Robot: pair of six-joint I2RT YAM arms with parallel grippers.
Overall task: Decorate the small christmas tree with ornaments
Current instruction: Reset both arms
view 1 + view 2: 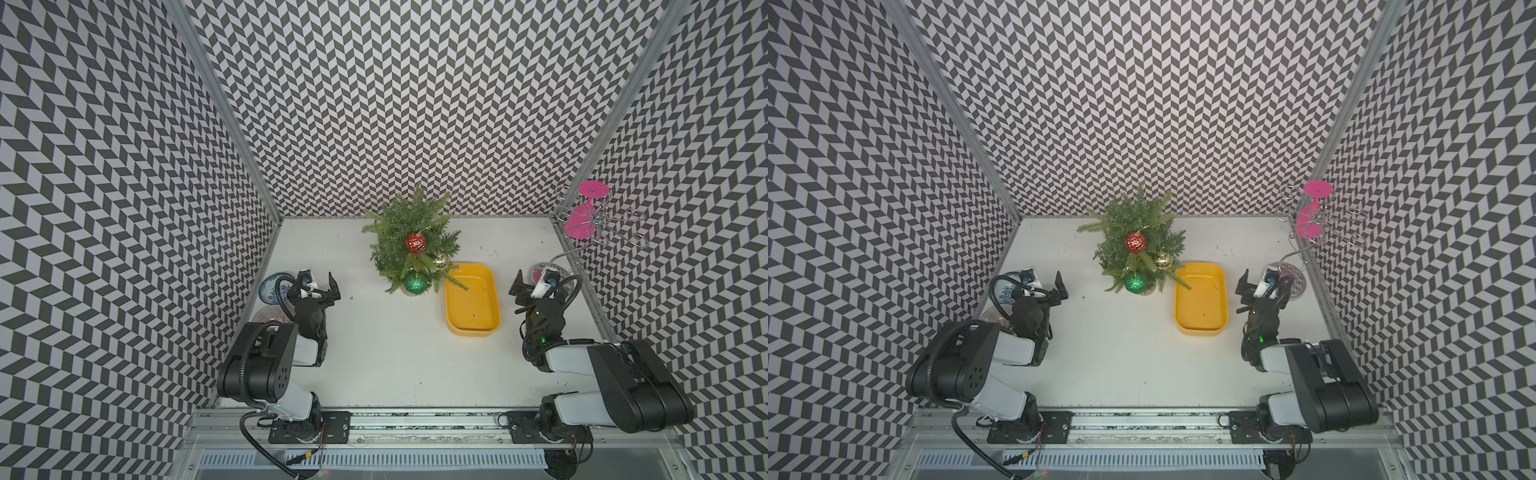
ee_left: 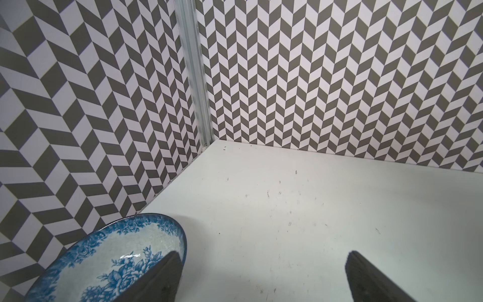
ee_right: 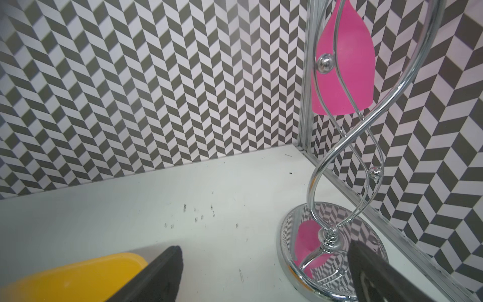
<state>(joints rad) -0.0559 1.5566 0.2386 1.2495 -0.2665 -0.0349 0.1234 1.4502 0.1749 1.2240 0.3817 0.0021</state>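
The white desk (image 1: 390,357) is lying open across its middle and along its near edge, between the two arms. The small christmas tree (image 1: 399,232) is standing upright at the middle of the far edge. The red bauble (image 1: 415,243), the gold bauble (image 1: 441,261) and the green bauble (image 1: 415,282) are showing among its branches on the side facing the arms. A yellow tray (image 1: 473,331) is sitting just beside the tree toward the right edge, with one low branch reaching over its far corner.

The left arm is folding back on itself by the left edge. The left gripper (image 2: 264,279) is aiming at the far left corner with its jaws wide apart, holding nothing. The right gripper (image 3: 264,274) is hovering by the right edge, likewise spread and holding nothing. It is facing the far right corner, where a chrome glass rack (image 3: 337,157) is standing with a pink wine glass (image 3: 345,65) hanging bowl-down.

The green bauble is hiding most of the tree's pot. A blue floral bowl (image 2: 109,251) at the left edge is being cut off by the frame in the left wrist view, and a finger (image 2: 164,277) is overlapping it there. In both top views the left arm is covering most of a second dish (image 1: 266,316), too much to tell its kind.
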